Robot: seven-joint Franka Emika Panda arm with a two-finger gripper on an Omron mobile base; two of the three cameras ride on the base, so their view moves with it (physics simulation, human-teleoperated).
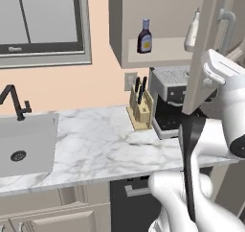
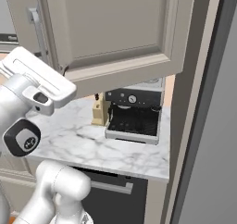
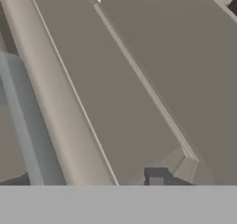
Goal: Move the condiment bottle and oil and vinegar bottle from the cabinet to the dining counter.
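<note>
The cabinet (image 1: 158, 51) hangs above the worktop with its door (image 2: 115, 28) swung open. On its pale shelf the dark condiment bottle (image 1: 144, 36) with a blue cap stands upright at the left. The whitish oil and vinegar bottle (image 1: 192, 32) stands at the right, partly hidden by the door's edge. My gripper (image 3: 119, 180) points at the door's face from very close, beside the silver bar handle (image 3: 23, 126). One dark fingertip (image 3: 156, 177) shows off centre, and the gripper is open with nothing in it. The dining counter is out of view.
Below the cabinet a marble worktop (image 1: 91, 145) carries a knife block (image 1: 140, 106) and a coffee machine (image 1: 167, 101). A sink (image 1: 24, 145) with a black faucet (image 1: 14, 101) lies left, under a grey-framed window (image 1: 43, 20). A tall grey panel (image 2: 208, 126) closes the right side.
</note>
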